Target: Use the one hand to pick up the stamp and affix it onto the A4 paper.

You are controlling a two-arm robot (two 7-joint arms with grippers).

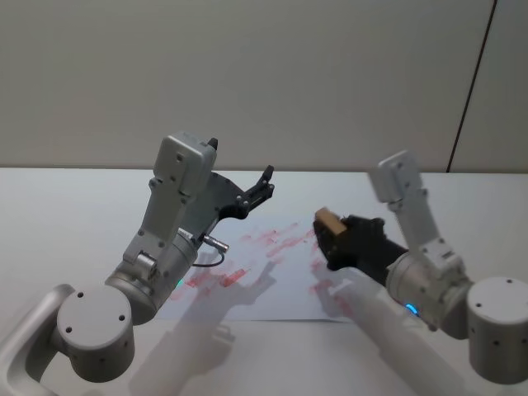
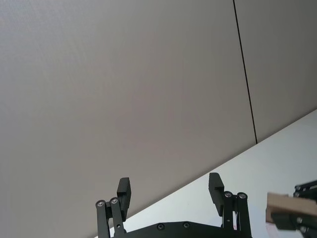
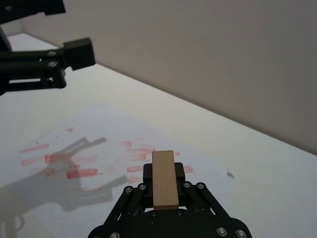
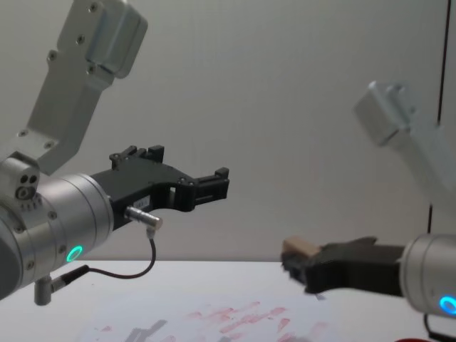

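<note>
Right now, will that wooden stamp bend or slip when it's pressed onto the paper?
The stamp looks like a solid wooden block, so probably stiff and light. The right gripper clamps its flat sides, so slipping seems unlikely. The thin A4 paper might shift under it.

The left gripper (image 1: 262,188) hangs raised at the left side of the paper (image 1: 272,289), fingers spread, well above the sheet. The right gripper (image 1: 330,235), clamped on the stamp (image 1: 329,220), hovers over the sheet's right side, with open air beneath it and a gap between the two grippers.
</note>
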